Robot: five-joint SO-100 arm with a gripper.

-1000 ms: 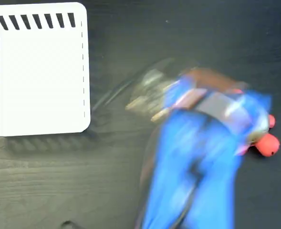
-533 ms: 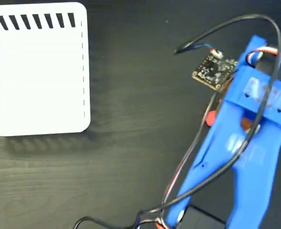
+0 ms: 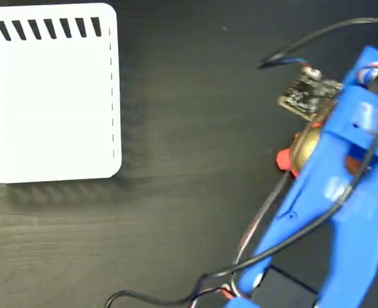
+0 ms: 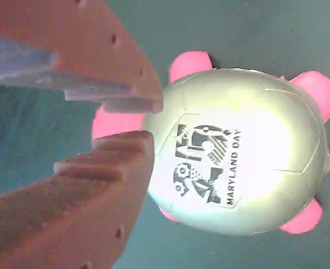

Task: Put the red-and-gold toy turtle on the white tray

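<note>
The red-and-gold toy turtle (image 4: pixel 237 151) fills the wrist view, its gold shell bearing a black-and-white sticker and its red legs poking out around it. My gripper (image 4: pixel 145 120) hovers over the turtle's left edge. Its brown jaws are closed to a narrow slit, and a bit of red shows behind the slit. In the fixed view the turtle (image 3: pixel 302 149) lies on the dark table at the right, mostly hidden under my blue arm (image 3: pixel 343 192). The white tray (image 3: pixel 54 102) sits at the top left with nothing on it.
A small circuit board (image 3: pixel 307 95) and black cables (image 3: pixel 266 218) ride on the arm and trail toward the bottom edge. Dark wood-grain table (image 3: pixel 176 128) lies between the tray and the turtle.
A second ago the arm was a blur near the middle. It has since swung to the right, uncovering part of the gold shell. The turtle's red edge stayed put over the last half second.
</note>
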